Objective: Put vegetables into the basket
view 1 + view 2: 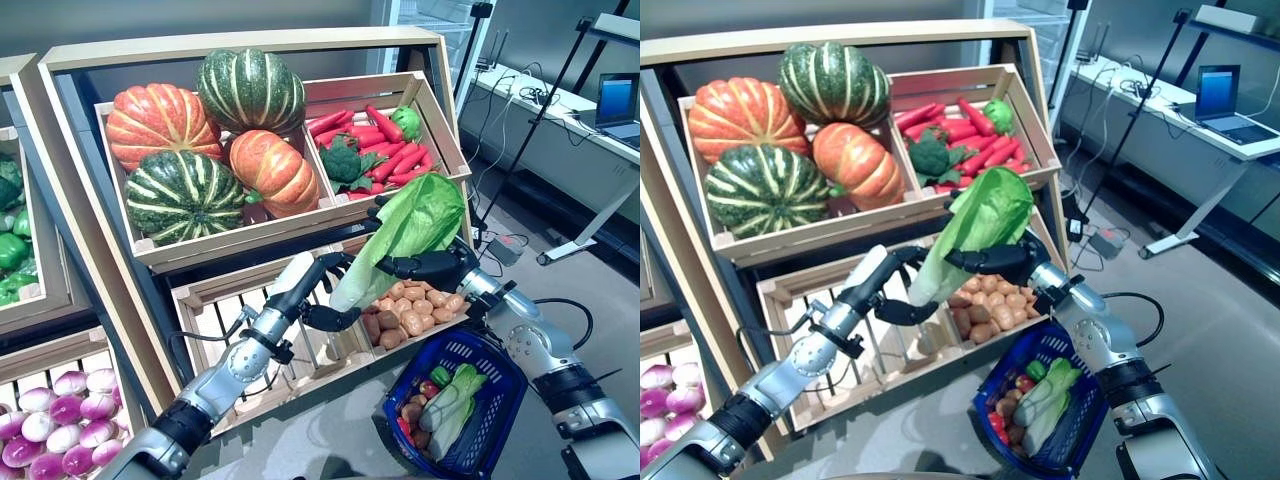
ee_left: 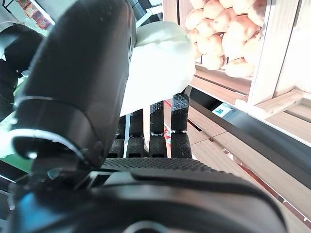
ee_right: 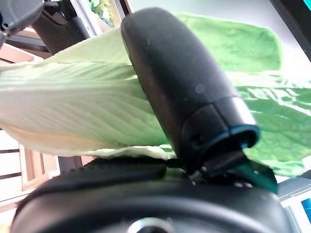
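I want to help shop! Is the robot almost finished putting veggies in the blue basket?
Partly. The blue basket already holds a leafy green, some potatoes and something red. Right now the left hand grips a big cabbage at its pale stalk end, the right hand open against its middle, up above the potato crate. It isn't in the basket yet. Pumpkins remain on the shelf.

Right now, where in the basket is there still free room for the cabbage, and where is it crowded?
The basket is crowded on the robot's left and middle, with a cabbage and small vegetables. Bare blue mesh shows along its right wall. The left hand holds the new cabbage above the potato crate.
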You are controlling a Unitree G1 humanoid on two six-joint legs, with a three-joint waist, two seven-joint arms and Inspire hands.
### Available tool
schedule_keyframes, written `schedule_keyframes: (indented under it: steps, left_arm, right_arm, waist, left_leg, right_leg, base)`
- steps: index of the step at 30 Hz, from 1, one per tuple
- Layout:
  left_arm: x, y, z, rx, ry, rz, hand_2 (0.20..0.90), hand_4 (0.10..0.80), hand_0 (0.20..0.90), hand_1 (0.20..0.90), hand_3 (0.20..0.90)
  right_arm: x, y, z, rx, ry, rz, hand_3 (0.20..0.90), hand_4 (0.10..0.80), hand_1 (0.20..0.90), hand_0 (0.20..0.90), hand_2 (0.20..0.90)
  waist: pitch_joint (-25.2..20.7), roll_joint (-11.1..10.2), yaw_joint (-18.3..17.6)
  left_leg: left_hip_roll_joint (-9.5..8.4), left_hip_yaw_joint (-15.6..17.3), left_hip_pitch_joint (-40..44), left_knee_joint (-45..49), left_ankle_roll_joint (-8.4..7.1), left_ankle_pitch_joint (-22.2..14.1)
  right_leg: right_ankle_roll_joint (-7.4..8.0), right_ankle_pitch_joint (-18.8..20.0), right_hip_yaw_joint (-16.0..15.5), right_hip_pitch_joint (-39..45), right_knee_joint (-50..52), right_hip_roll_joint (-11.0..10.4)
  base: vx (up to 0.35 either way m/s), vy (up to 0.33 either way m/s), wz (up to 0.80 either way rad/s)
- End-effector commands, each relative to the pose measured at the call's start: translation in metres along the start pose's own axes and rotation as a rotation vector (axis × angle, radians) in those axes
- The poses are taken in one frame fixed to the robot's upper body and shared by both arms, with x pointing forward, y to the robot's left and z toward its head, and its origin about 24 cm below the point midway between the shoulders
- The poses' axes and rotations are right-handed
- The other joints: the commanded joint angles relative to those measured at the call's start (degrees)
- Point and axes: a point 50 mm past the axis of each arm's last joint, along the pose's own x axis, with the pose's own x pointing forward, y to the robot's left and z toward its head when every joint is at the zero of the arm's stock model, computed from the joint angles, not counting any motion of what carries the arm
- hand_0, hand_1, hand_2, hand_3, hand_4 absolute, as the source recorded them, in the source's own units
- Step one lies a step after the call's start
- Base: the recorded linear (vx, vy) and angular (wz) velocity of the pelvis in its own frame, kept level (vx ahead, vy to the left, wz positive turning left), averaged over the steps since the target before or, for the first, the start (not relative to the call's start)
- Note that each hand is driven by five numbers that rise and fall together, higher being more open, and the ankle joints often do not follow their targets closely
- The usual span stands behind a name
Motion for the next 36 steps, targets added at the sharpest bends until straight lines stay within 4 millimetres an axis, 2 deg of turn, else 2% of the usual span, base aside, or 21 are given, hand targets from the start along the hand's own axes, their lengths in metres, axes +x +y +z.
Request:
schedule_keyframes:
  steps: [1, 2, 3, 5, 6, 18, 26, 27, 28, 34, 36]
  left_arm:
    - [0.011, -0.027, 0.017, 0.114, -0.144, -0.199, 0.3, 0.4, 0.3, 0.3, 0.3]
    - [0.011, -0.027, 0.017, 0.114, -0.145, -0.197, 0.3, 0.4, 0.3, 0.3, 0.3]
    - [0.011, -0.026, 0.018, 0.114, -0.15, -0.193, 0.3, 0.4, 0.3, 0.3, 0.3]
    - [0.012, -0.025, 0.019, 0.115, -0.16, -0.186, 0.3, 0.4, 0.3, 0.3, 0.3]
    - [0.014, -0.024, 0.021, 0.116, -0.168, -0.179, 0.3, 0.4, 0.3, 0.3, 0.3]
    - [0.029, -0.011, 0.04, 0.108, -0.248, -0.106, 0.3, 0.4, 0.3, 0.3, 0.3]
    - [0.029, -0.01, 0.038, 0.075, -0.22, -0.09, 0.3, 0.4, 0.3, 0.3, 0.3]
    - [0.029, -0.01, 0.037, 0.056, -0.206, -0.096, 0.545, 0.563, 0.545, 0.545, 0.545]
    - [0.028, -0.011, 0.035, 0.037, -0.191, -0.099, 0.9, 0.8, 0.9, 0.9, 0.9]
    - [0.02, -0.014, 0.011, -0.02, -0.044, -0.087, 0.9, 0.8, 0.9, 0.9, 0.9]
    - [0.013, -0.016, 0.0, -0.064, 0.02, -0.081, 0.9, 0.8, 0.9, 0.9, 0.9]
  right_arm:
    - [0.04, 0.033, 0.12, -0.015, -0.587, 0.189, 0.9, 0.8, 0.9, 0.9, 0.9]
    - [0.041, 0.034, 0.119, -0.012, -0.58, 0.195, 0.9, 0.8, 0.9, 0.9, 0.9]
    - [0.041, 0.034, 0.118, -0.008, -0.575, 0.202, 0.787, 0.725, 0.787, 0.787, 0.787]
    - [0.042, 0.034, 0.117, -0.006, -0.569, 0.206, 0.418, 0.478, 0.418, 0.418, 0.418]
    - [0.042, 0.034, 0.116, -0.006, -0.562, 0.21, 0.3, 0.4, 0.3, 0.3, 0.3]
    - [0.049, 0.033, 0.098, -0.031, -0.47, 0.183, 0.3, 0.4, 0.3, 0.3, 0.3]
    - [0.05, 0.034, 0.096, -0.029, -0.467, 0.168, 0.3, 0.4, 0.3, 0.3, 0.3]
    - [0.05, 0.034, 0.096, -0.032, -0.466, 0.164, 0.3, 0.4, 0.3, 0.3, 0.3]
    - [0.05, 0.033, 0.096, -0.035, -0.466, 0.16, 0.3, 0.4, 0.3, 0.3, 0.3]
    - [0.041, 0.022, 0.101, -0.099, -0.452, 0.075, 0.3, 0.4, 0.3, 0.3, 0.3]
    - [0.032, 0.012, 0.106, -0.122, -0.46, 0.026, 0.3, 0.4, 0.3, 0.3, 0.3]
  waist:
    - [-2.5, -0.6, -0.1]
    - [-2.6, -0.6, 0.0]
    - [-2.6, -0.7, 0.0]
    - [-2.6, -0.7, 0.0]
    - [-2.6, -0.8, 0.0]
    - [-2.6, -0.9, -0.3]
    - [-2.6, -0.8, -0.5]
    - [-2.6, -0.8, -0.5]
    - [-2.6, -0.8, -0.6]
    - [-2.8, -0.9, -0.8]
    - [-2.9, -1.1, -0.9]
  left_leg:
    - [-0.75, 0.1, 2.3, 0.1, 1.2, -8.2]
    - [-0.75, 0.1, 2.2, 0.1, 1.19, -8.2]
    - [-0.76, 0.0, 2.2, 0.1, 1.18, -8.2]
    - [-0.73, 0.0, 2.2, 0.1, 1.15, -8.2]
    - [-0.72, -0.1, 2.2, 0.1, 1.14, -8.2]
    - [-0.75, -0.1, 2.2, 0.1, 1.18, -8.2]
    - [-0.7, 0.3, 2.2, 0.1, 1.17, -8.3]
    - [-0.7, 0.3, 2.2, 0.1, 1.17, -8.2]
    - [-0.7, 0.3, 2.2, 0.1, 1.17, -8.2]
    - [-0.6, 0.8, 2.3, 0.1, 1.15, -8.3]
    - [-0.5, 1.1, 2.2, 0.1, 1.12, -8.3]
  right_leg:
    - [-0.93, -3.5, 0.2, 1.9, 0.2, -0.3]
    - [-0.95, -3.5, 0.2, 1.9, 0.2, -0.3]
    - [-0.96, -3.5, 0.2, 2.0, 0.2, -0.3]
    - [-0.97, -3.5, 0.1, 2.0, 0.2, -0.3]
    - [-0.99, -3.5, 0.1, 2.0, 0.2, -0.3]
    - [-0.95, -3.4, 0.2, 2.0, 0.2, -0.3]
    - [-0.91, -3.4, 0.5, 1.8, 0.2, -0.2]
    - [-0.92, -3.3, 0.6, 1.8, 0.2, -0.2]
    - [-0.92, -3.3, 0.6, 1.8, 0.2, -0.2]
    - [-0.87, -3.2, 0.8, 1.6, 0.2, -0.1]
    - [-0.84, -3.1, 0.8, 1.5, 0.2, -0.1]
  base:
    - [0.0, 0.0, 0.0]
    - [0.0, 0.0, 0.0]
    - [0.0, 0.0, 0.0]
    - [0.0, 0.0, 0.0]
    - [0.0, 0.0, 0.0]
    - [0.0, 0.0, 0.0]
    - [0.0, 0.0, 0.0]
    - [0.0, 0.0, 0.0]
    - [0.0, 0.0, 0.0]
    - [0.0, 0.0, 0.0]
    - [0.0, 0.0, 0.0]
